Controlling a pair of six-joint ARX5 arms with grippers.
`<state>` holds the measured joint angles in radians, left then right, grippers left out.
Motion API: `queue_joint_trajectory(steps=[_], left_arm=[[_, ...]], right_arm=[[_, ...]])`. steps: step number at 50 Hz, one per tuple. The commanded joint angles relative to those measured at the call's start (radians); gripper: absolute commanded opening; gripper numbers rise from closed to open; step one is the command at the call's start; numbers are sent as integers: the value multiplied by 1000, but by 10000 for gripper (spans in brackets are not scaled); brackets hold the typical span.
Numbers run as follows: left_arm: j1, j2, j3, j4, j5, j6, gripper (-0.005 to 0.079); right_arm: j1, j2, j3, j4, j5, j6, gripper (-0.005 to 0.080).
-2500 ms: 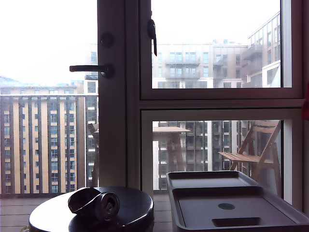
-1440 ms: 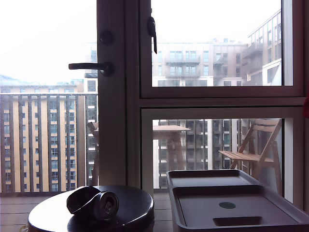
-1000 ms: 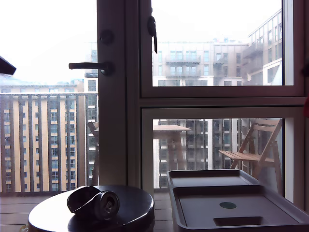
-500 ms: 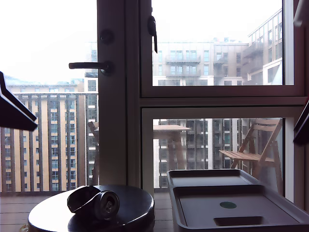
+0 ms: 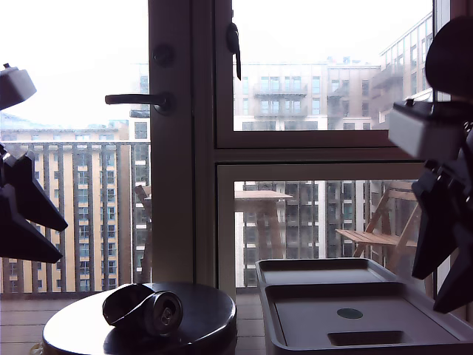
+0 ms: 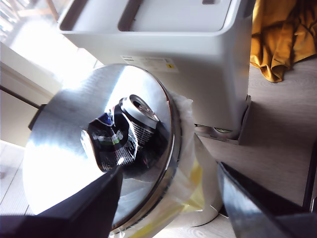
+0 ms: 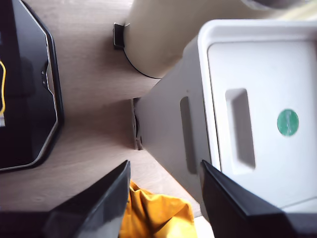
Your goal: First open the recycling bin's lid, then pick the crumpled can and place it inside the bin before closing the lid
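Nothing is done yet: the lid (image 5: 362, 318) lies shut on the bin (image 7: 168, 129), the can (image 6: 124, 131) rests on the round surface (image 5: 207, 325) beside the bin, and my first hand (image 6: 166, 208) and second hand (image 7: 163, 203) both hang spread wide, empty

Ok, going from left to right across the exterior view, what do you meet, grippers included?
My first gripper → the can on the round table → the lid shut on the recycling bin → my second gripper.
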<state>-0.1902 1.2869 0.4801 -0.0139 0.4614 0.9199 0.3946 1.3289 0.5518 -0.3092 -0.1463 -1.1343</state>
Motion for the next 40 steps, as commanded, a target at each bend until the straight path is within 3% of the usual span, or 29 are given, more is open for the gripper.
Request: queue_joint_trajectory(steps=[1, 11, 40], left_arm=[[-3, 11, -3, 29, 0, 5, 556], [-3, 16, -3, 76, 0, 4, 556], [-3, 16, -2, 98, 0, 3, 556]], right_arm=[[5, 42, 24, 36, -1, -24, 406], [-1, 193, 101, 74, -2, -42, 405], [-5, 555, 349, 13, 9, -44, 403]])
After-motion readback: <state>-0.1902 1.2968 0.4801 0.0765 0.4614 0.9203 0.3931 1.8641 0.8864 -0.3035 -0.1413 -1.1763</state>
